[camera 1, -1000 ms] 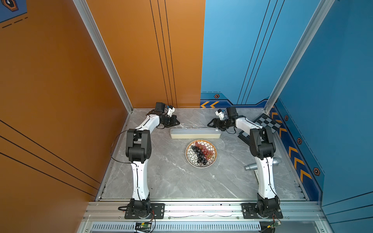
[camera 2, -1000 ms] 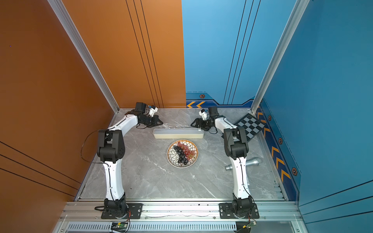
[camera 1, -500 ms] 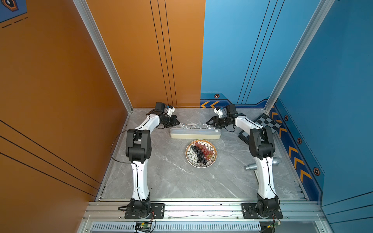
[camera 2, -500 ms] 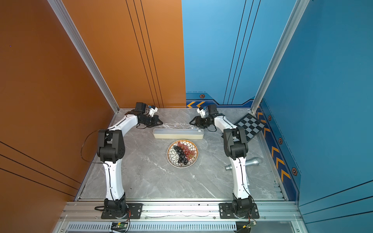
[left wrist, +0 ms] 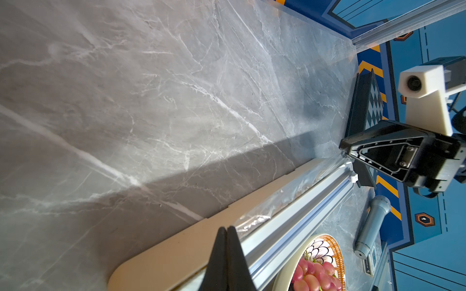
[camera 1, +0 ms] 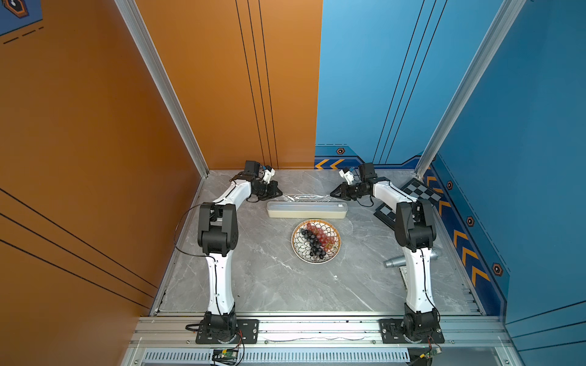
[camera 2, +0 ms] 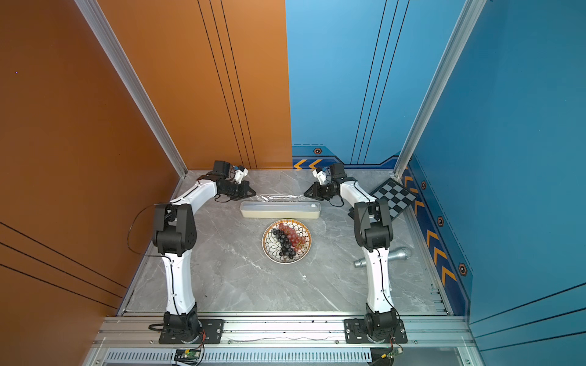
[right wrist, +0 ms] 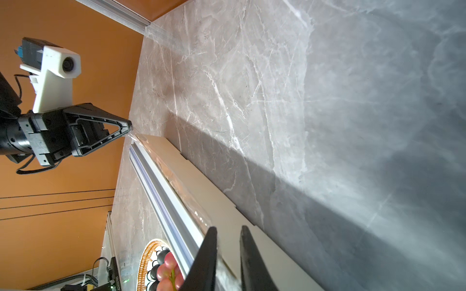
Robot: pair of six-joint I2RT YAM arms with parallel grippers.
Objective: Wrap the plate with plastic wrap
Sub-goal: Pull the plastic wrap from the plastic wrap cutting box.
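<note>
Two claws meet the wrap [camera 1: 306, 198] at its ends; it lies as a strip along the far side of the box [camera 1: 307, 210], whose long axis runs left to right, parallel to the back wall. Left claw [camera 1: 280, 193] is pinched on the film; right claw [camera 1: 331, 194] stands narrowly parted at it. Open table [camera 1: 269, 279] spreads toward the bases. Plate [camera 1: 296, 245], just before the box, holds grapes [camera 1: 317, 238]

plate [camera 1: 299, 246]: white, dk scallop-scale pattern, orange-gold rim. grapes [camera 1: 318, 238]: red + dk purple. dispenser box [camera 1: 307, 211]: cream, grey track. plastic wrap [camera 1: 306, 198]: clear, glinty. chessboard [camera 1: 422, 191]: blk/wht checks. table [camera 1: 269, 279]: grey marble, wht veins.
</note>
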